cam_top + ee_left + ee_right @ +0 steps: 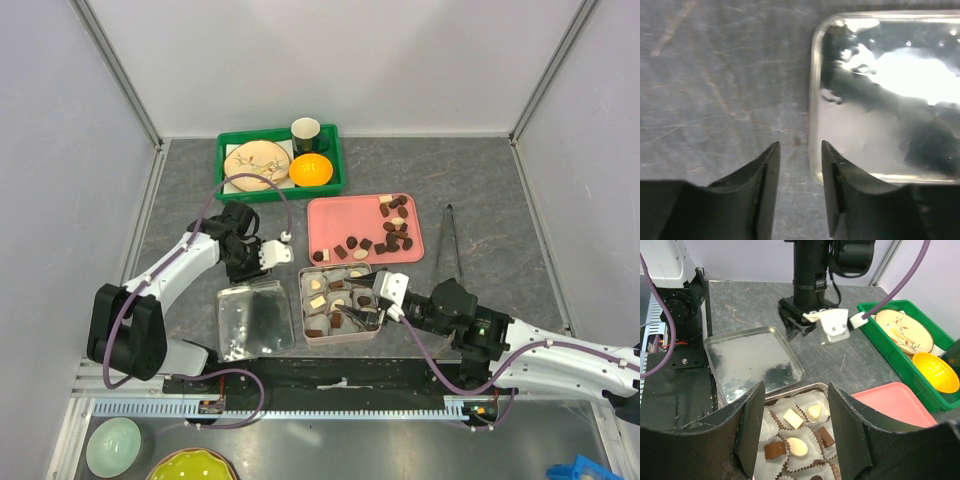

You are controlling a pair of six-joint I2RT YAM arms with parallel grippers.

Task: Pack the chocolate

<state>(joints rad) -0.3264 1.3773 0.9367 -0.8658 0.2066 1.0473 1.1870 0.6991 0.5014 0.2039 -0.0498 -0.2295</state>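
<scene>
An open metal tin (303,335) holds white paper cups with chocolates: cream and brown pieces (797,446) show in the right wrist view. More dark and beige chocolates (395,232) lie loose on a pink tray (330,215) behind the tin. My right gripper (358,303) hovers over the tin, its fingers (751,425) open and empty above the filled cups. My left gripper (262,268) is open and empty, low over the table beside a corner of the tin's shiny lid (880,100), which lies flat left of the tin (250,315).
A green tray (228,152) at the back holds a patterned plate, a dark cup and an orange bowl (311,170). Black tongs (447,235) lie right of the pink tray. Two bowls (112,445) sit below the table's near edge.
</scene>
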